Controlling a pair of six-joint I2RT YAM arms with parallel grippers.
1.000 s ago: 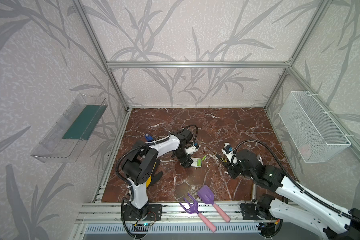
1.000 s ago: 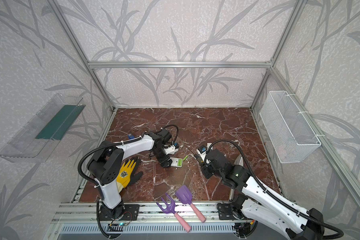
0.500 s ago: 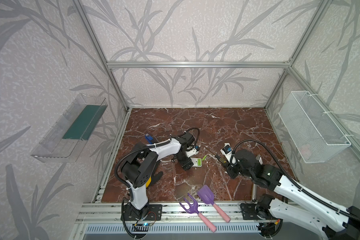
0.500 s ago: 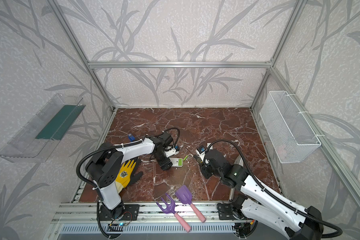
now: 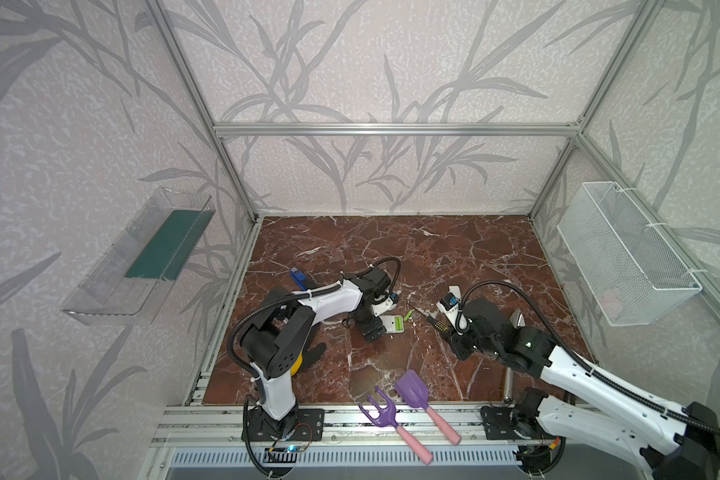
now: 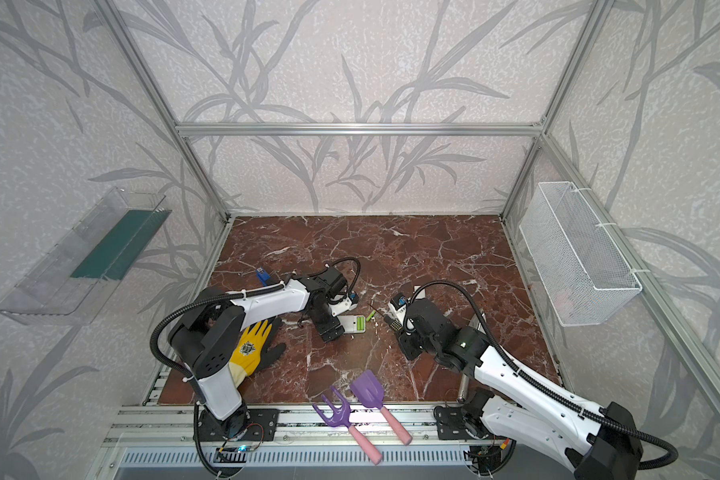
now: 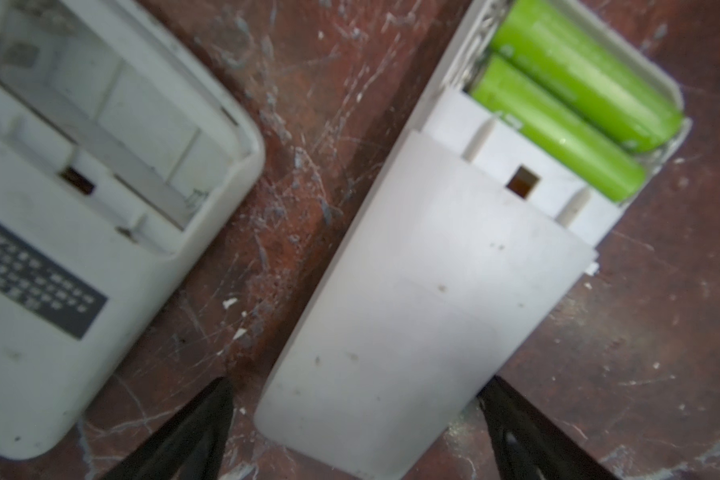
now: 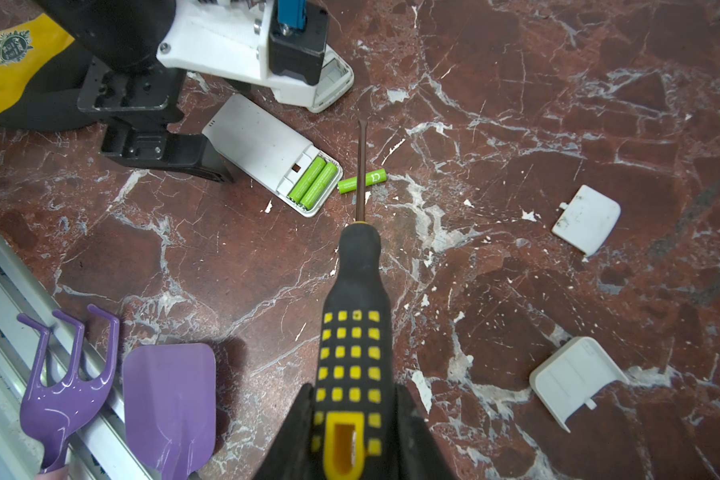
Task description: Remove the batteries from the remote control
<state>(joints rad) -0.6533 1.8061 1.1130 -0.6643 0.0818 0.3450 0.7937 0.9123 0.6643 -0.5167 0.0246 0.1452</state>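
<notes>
Top views, task's things: the remote control (image 5: pixel 387 323) lies back-up mid-floor, cover off, with two batteries (image 5: pixel 399 323) in its bay; a loose battery (image 5: pixel 408 315) lies just beside that end.
Top views, left gripper (image 6: pixel 329 331): low at the remote's closed end.
Top views, right gripper (image 6: pixel 396 325): near the loose battery and holding the screwdriver (image 6: pixel 388 320), which points toward the remote.
Left wrist, claw: the fingers (image 7: pixel 192 432) stand wide on either side of the remote's end. One is at its corner and the other is apart from it, so nothing is clamped.
Left wrist, bay: both green cells sit side by side in their seats. A second remote (image 7: pixel 80 232) alongside shows an empty bay.
Right wrist, claw: closed on the screwdriver's yellow-and-black handle, with the shaft crossing over the loose battery.
Right wrist, floor: two detached covers (image 8: pixel 586 218) lie well apart from the remotes. No fourth battery is in sight.
Step in hand: probably bracing the remote before prying out the remaining pair.
Next move calls for: the left jaws closing on the remote's body, then the blade tip set under a cell's end and levered gently; an unbraced remote may slide.
Against a second ago: the remote and the loose battery sit much as they did; the right arm has come a little lower. The left arm's elbow has settled slightly.
</notes>
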